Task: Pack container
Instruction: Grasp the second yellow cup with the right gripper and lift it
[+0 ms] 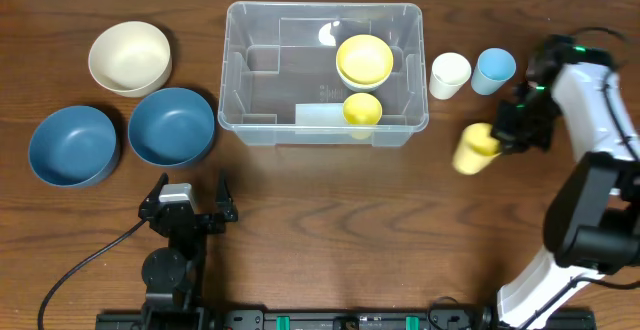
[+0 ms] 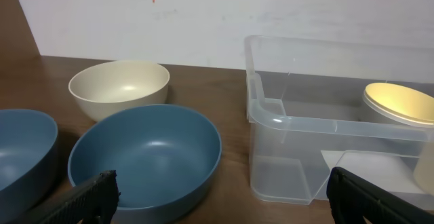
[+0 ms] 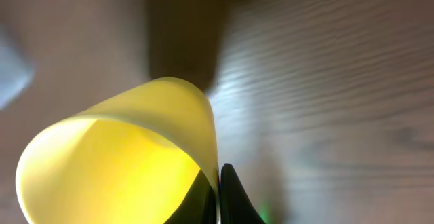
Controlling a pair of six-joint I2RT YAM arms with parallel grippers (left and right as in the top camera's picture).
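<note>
By the near edge, left of centre, the left gripper (image 1: 192,192) gapes, holding nothing. The large clear rectangular plastic container (image 1: 250,70) stands centrally by the far edge. Toward the right edge, the right gripper (image 3: 218,197) pinches the rim of a yellow plastic cup (image 1: 476,148).

Clear container (image 1: 322,7), 2 blue bowls (image 1: 72,146) (image 1: 171,126), 1 cream bowl (image 1: 129,57), 2 yellow cups (image 1: 476,148), brown wood-grain table (image 1: 330,220).
</note>
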